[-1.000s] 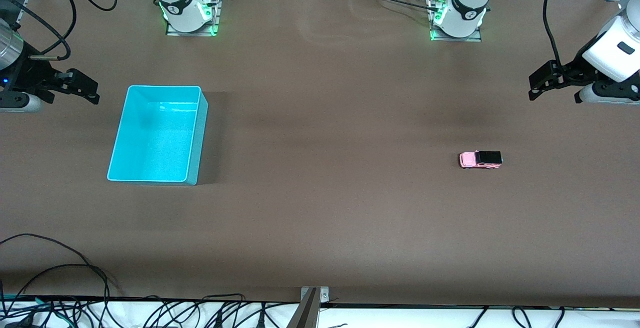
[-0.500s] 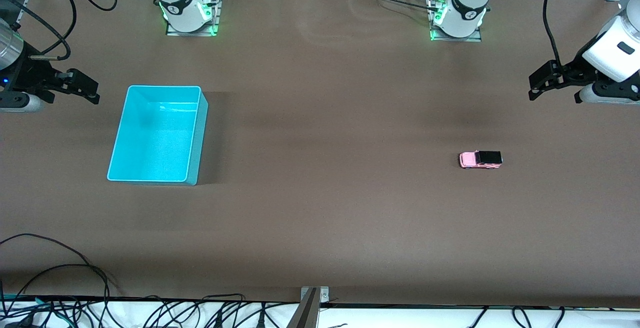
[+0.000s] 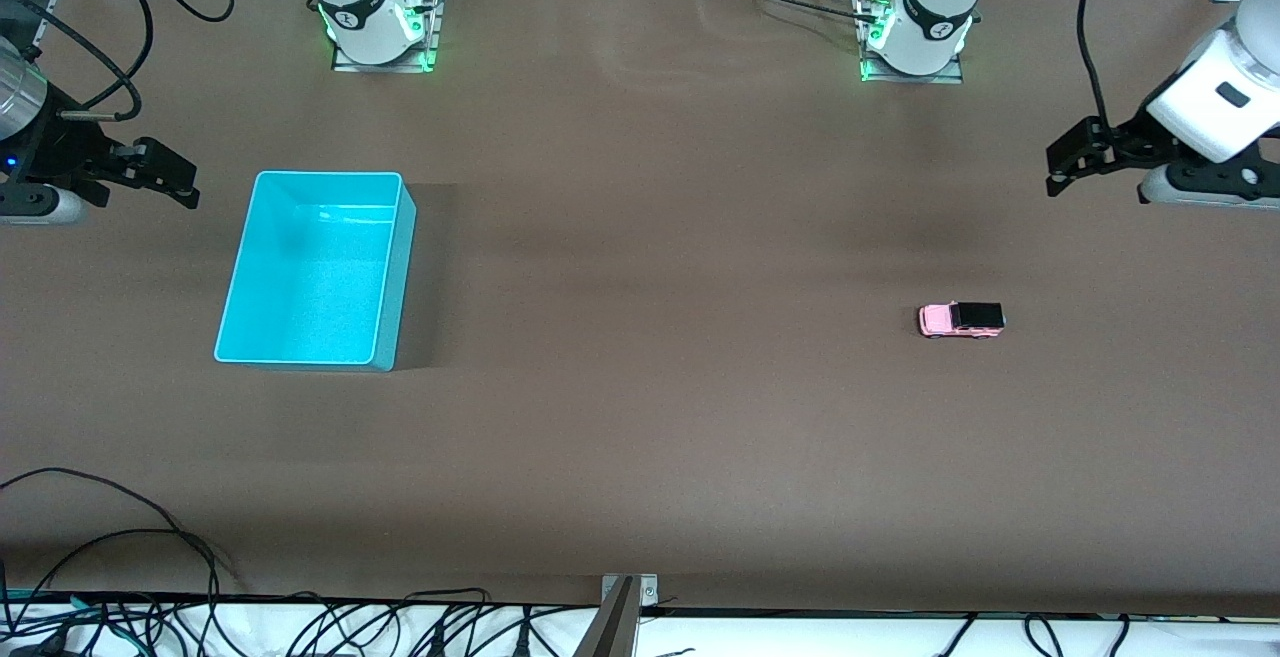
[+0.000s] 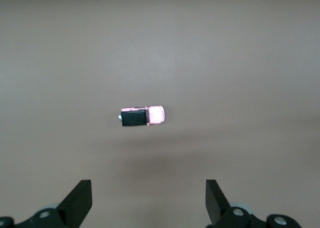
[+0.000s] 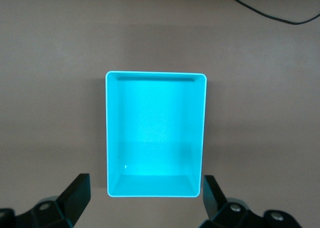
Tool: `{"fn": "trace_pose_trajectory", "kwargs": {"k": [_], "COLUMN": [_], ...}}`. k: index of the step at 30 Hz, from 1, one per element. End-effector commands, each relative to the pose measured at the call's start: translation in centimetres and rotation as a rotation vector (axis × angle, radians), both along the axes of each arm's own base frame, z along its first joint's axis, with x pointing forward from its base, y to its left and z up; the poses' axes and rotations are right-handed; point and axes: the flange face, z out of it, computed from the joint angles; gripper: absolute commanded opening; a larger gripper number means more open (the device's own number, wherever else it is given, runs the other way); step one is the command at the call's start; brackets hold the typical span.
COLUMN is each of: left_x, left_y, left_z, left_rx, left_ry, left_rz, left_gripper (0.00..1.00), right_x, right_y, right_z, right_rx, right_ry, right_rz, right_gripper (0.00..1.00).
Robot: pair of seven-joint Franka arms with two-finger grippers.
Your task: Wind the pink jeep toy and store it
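The pink jeep toy (image 3: 961,319) stands on its wheels on the brown table toward the left arm's end; it also shows in the left wrist view (image 4: 143,116). My left gripper (image 3: 1095,182) hangs open and empty in the air at that end of the table, with the jeep ahead of its fingertips (image 4: 147,188). The cyan bin (image 3: 315,267) is empty and stands toward the right arm's end. My right gripper (image 3: 145,192) hangs open and empty beside the bin, which shows between its fingers in the right wrist view (image 5: 145,179).
The bin's rim (image 5: 156,73) is a rounded rectangle with tall walls. Black cables (image 3: 120,537) lie along the table edge nearest the front camera, and a cable (image 5: 270,12) shows in the right wrist view. The arm bases (image 3: 380,27) stand at the table's back edge.
My left gripper has shifted slightly toward the middle of the table. The jeep, the bin and the right arm have not moved.
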Motion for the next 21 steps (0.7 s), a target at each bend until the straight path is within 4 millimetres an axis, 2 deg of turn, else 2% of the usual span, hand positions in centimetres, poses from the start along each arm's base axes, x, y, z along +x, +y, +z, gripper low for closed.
{"fn": "trace_pose_trajectory", "kwargs": {"k": [1, 3, 5, 10, 14, 15, 21], "left_x": [0.1, 0.5, 0.9, 2.9, 3.1, 3.2, 4.3], "left_y": [-1.8, -1.2, -1.4, -1.1, -1.3, -1.8, -1.2], "left_z": [-0.1, -1.0, -1.7, -6.5, -6.9, -7.5, -10.2], "left_rx": [0.008, -0.004, -0.008, -0.008, -0.002, -0.003, -0.01], "left_ry": [0.022, 0.038, 0.051, 0.14, 0.143, 0.152, 0.199], "left_rz": [-0.048, -0.041, -0.04, -0.034, -0.034, -0.04, -0.035], "left_gripper": [1.0, 1.0, 1.0, 1.0, 1.0, 1.0, 1.0], "right_x": [-0.2, -0.2, -0.2, -0.2, -0.2, -0.2, -0.2], "right_y": [-0.1, -0.1, -0.1, -0.1, -0.1, -0.1, -0.1], "right_z": [0.5, 0.5, 0.5, 0.5, 0.5, 0.5, 0.5], "right_rx": [0.014, 0.014, 0.014, 0.014, 0.014, 0.014, 0.014], "right_ry": [0.003, 0.003, 0.003, 0.003, 0.003, 0.003, 0.003], "right_rz": [-0.008, -0.008, -0.008, -0.008, -0.008, -0.008, -0.008], "right_gripper": [1.0, 1.0, 1.0, 1.0, 1.0, 1.0, 1.0]}}
